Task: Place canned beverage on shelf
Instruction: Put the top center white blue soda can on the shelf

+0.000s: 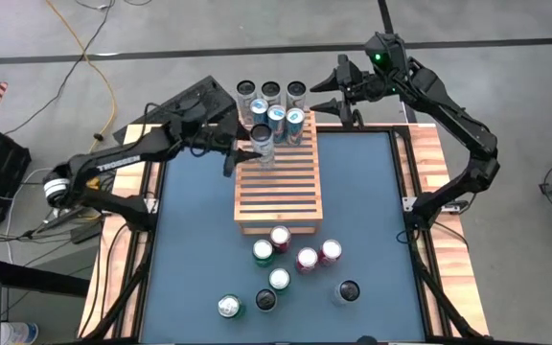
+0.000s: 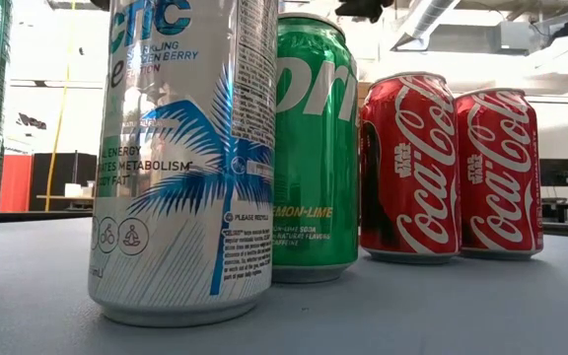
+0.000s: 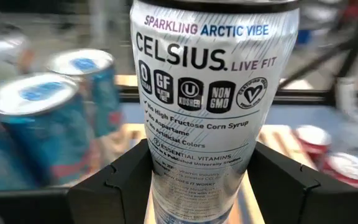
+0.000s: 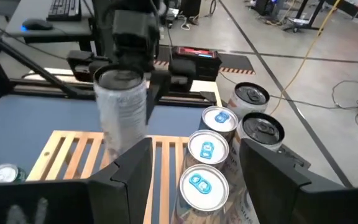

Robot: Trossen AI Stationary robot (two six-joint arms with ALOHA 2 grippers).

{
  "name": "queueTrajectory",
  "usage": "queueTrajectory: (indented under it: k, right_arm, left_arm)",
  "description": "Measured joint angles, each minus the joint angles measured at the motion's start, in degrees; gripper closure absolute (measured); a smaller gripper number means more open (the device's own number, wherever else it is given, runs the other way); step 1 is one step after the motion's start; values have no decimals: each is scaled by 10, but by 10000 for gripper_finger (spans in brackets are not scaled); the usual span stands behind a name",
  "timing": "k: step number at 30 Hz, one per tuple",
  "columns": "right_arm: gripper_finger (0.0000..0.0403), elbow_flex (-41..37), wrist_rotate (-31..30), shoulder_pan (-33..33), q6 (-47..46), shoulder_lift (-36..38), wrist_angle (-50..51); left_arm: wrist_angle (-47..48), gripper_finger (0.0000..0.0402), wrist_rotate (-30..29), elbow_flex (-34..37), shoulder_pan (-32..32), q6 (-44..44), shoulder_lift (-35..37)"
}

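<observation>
Left gripper [image 1: 247, 150]: you see its dark fingers clamped on a tall silver can with blue writing [image 1: 262, 142], held upright.
Held can: it is over the far left part of the light-brown wooden shelf with many slats [image 1: 278, 192], just beside three blue-topped cans [image 1: 277, 119].
Table front: you see loose red, green and silver cans [image 1: 295, 257] near the shelf's near edge.
Right gripper [image 1: 326, 93]: it waits past the shelf's far right corner, fingers apart, holding nothing.
</observation>
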State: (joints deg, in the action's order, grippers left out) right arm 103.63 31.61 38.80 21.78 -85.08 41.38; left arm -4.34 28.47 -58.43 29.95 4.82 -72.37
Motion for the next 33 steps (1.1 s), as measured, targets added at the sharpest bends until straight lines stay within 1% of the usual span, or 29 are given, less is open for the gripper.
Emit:
queueTrajectory:
  k: [1,2,5,9,13,18,21,25,28,30,33]
  right_arm:
    - [171,0,0,0,5,0,0]
    - [171,0,0,-1,6,0,-2]
    - [171,0,0,-6,6,0,-12]
    - [171,0,1,-9,6,0,-20]
    - [171,0,1,-9,6,0,-21]
    - [171,0,1,-13,6,0,-36]
    - [171,0,1,-18,3,0,-44]
    - [171,0,-1,-17,3,0,-46]
    - [171,0,-1,-17,2,0,-46]
    - [171,0,-2,-17,1,0,-46]
    - [171,0,-2,-17,-5,-1,-46]
  left_arm:
    - [15,193,-32,-1,-10,11,8]
    - [36,193,-51,-1,-19,25,15]
    - [90,193,-56,9,-31,46,27]
    - [90,193,-51,46,-5,28,50]
    - [49,193,-59,81,21,25,77]
    - [40,193,-41,103,48,46,92]
    - [6,193,-28,117,70,48,91]
    - [-1,193,-3,118,102,49,86]
    - [-10,193,30,118,123,41,86]
    - [-21,193,44,119,129,31,86]
    - [-26,193,47,119,129,29,86]
